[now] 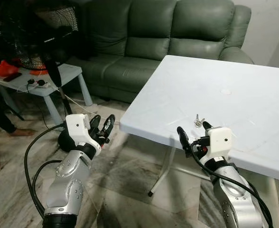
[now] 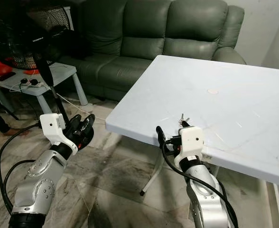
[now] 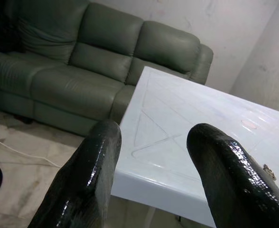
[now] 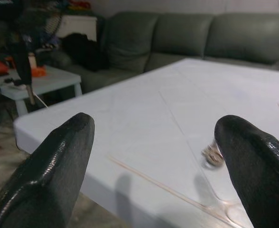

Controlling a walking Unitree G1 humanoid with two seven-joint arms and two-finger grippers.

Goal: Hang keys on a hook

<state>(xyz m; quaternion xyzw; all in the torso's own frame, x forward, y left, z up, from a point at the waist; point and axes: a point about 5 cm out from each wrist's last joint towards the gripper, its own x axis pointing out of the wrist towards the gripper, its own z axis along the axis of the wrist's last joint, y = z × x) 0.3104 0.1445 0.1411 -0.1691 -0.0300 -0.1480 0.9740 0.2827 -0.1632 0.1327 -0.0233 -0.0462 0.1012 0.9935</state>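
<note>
A small bunch of metal keys (image 1: 197,121) lies on the white table (image 1: 234,85) near its front edge, seen too in the right wrist view (image 4: 212,155). My right gripper (image 1: 194,132) hovers at that edge just in front of the keys, open, one finger close beside them. My left gripper (image 1: 103,126) is raised left of the table over the floor, open and holding nothing. The table's corner lies ahead of the left fingers (image 3: 89,175).
A green sofa (image 1: 168,33) stands behind the table. At the left are a low pale side table (image 1: 44,80) with small items, a black fan (image 1: 35,33) on a stand, trailing cables and a person's feet (image 1: 2,142). The floor is marble tile.
</note>
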